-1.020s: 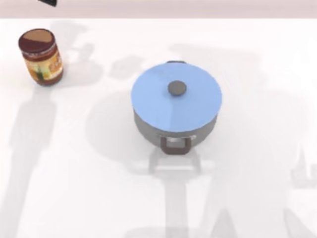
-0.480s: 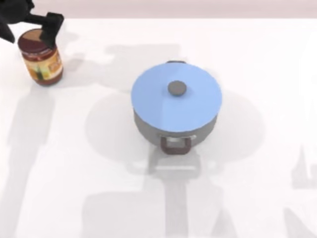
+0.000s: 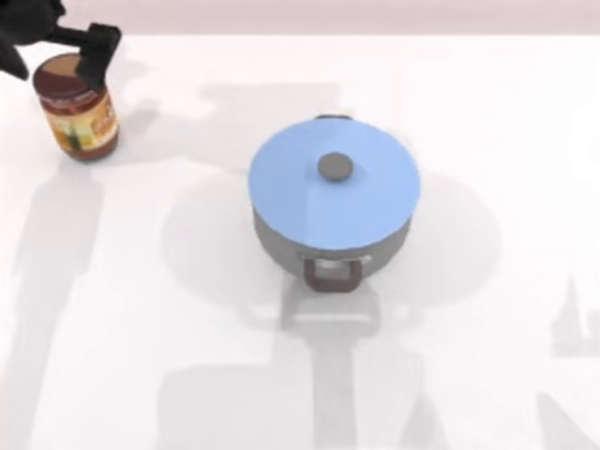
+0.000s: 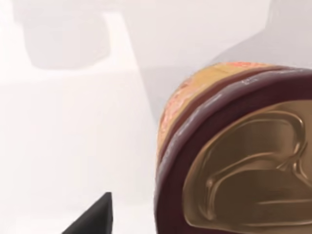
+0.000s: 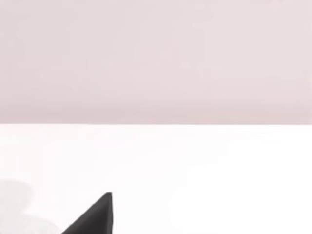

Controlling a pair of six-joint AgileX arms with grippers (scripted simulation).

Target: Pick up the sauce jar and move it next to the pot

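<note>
The sauce jar (image 3: pixel 84 127), with its brown lid and orange-yellow label, stands upright at the table's far left. My left gripper (image 3: pixel 56 64) is open over it, one dark finger on each side of the lid. The left wrist view shows the jar (image 4: pixel 234 161) close up, with one fingertip (image 4: pixel 100 214) apart from its side; the other finger is hidden. The grey pot (image 3: pixel 328 248) with its light-blue lid (image 3: pixel 333 192) sits in the middle of the table, well to the right of the jar. My right gripper is outside the top view; its wrist view shows one fingertip (image 5: pixel 100 214) over bare table.
The pot's dark brown handle (image 3: pixel 331 275) points toward the table's near edge. The white table (image 3: pixel 141 309) stretches between jar and pot, crossed by arm shadows.
Over the last second my left gripper came in from the top left corner and settled around the jar's lid. It has held still for the last half second. The pot is unmoved.
</note>
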